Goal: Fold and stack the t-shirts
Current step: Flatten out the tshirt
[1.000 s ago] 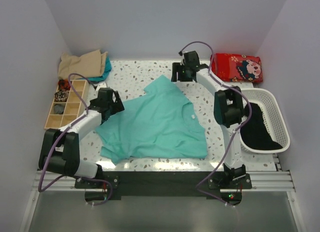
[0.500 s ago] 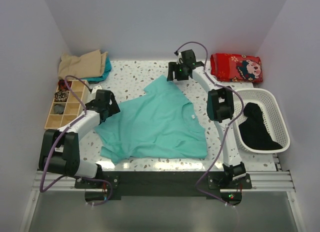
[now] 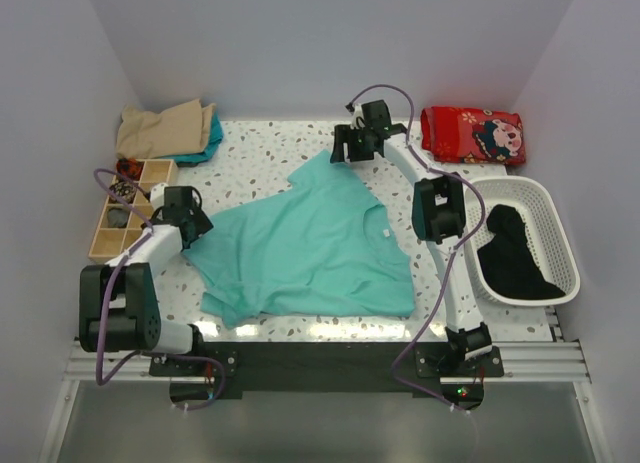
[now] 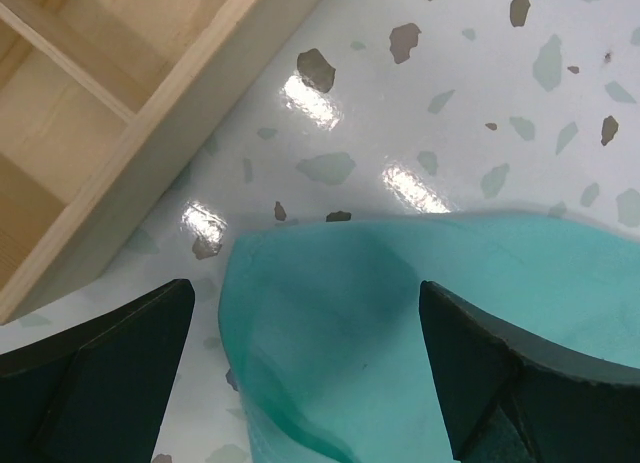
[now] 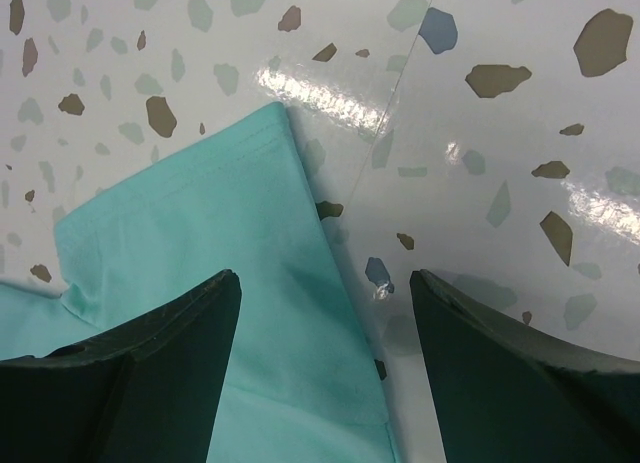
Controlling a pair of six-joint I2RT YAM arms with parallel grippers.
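In the last second I swung my left arm outward and my right slightly inward: left gripper [image 4: 300, 368] and right gripper [image 5: 322, 373], jaws released, now straddle opposite corners of the teal-green fabric t-shirt [image 3: 310, 248] spread on the speckled white table [image 3: 270, 143], ready to pinch

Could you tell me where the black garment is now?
Top view, right side: the black garment lies inside the white basket, just nearer than the red printed pouch.

Centre of tabletop [image 3: 270, 148]: spread t-shirt [image 3: 310, 248]. Divided box [image 3: 110, 245] at 9 o'clock; heap of t-shirts [image 3: 160, 128] behind it at 10. Folded bundle [image 3: 470, 135] at 1. Basket [image 3: 560, 243] at 3, one garment [image 3: 510, 253] inside. Left end effector [image 3: 192, 226] over the shirt's 9 o'clock tip, right end effector [image 3: 343, 153] over its 12 o'clock corner.
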